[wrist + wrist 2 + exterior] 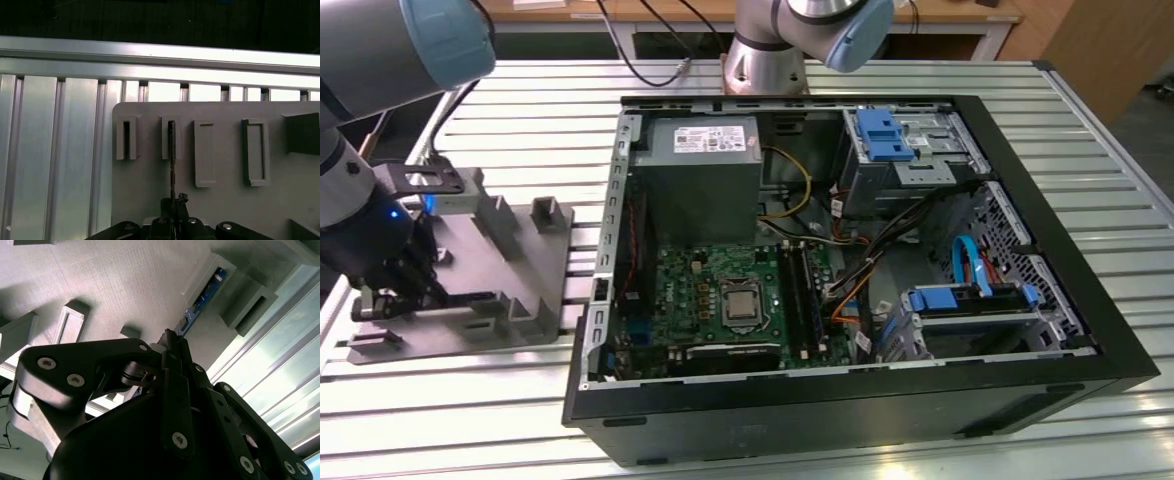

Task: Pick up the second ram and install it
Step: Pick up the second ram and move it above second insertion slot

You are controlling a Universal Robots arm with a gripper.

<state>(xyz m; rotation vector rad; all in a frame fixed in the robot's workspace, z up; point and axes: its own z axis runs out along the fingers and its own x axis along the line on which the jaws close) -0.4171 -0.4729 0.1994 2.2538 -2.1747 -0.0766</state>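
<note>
At the exterior view's left edge, the gripper (pixel 411 292) hangs low over a grey holder (pixel 520 290) that lies on the slatted metal table (pixel 480 400). In the first wrist view the gripper (pixel 172 202) has its two black fingers drawn close together, pinching the thin edge of the second ram (pixel 171 150). The stick stands on its edge in one of the holder's narrow slots, the second in a row of raised slot blocks. In the second wrist view the fingertips (pixel 171 337) meet at the near end of the ram (pixel 202 295), whose blue-green board with small parts shows lying along the slot in the holder (pixel 125 285). The slot block just beside it looks bare.

The holder (pixel 225 210) sits near the edge of the table (pixel 50 150), with the bright rails running past it.

Well apart from the gripper, toward the exterior view's right, an open black computer case (pixel 854 400) lies on its side. Inside it are the green main board (pixel 707 300), long black slots (pixel 794 290) beside the processor, a grey power box (pixel 700 180) and blue drive brackets (pixel 881 135). The arm's base (pixel 767 60) stands behind the case
</note>
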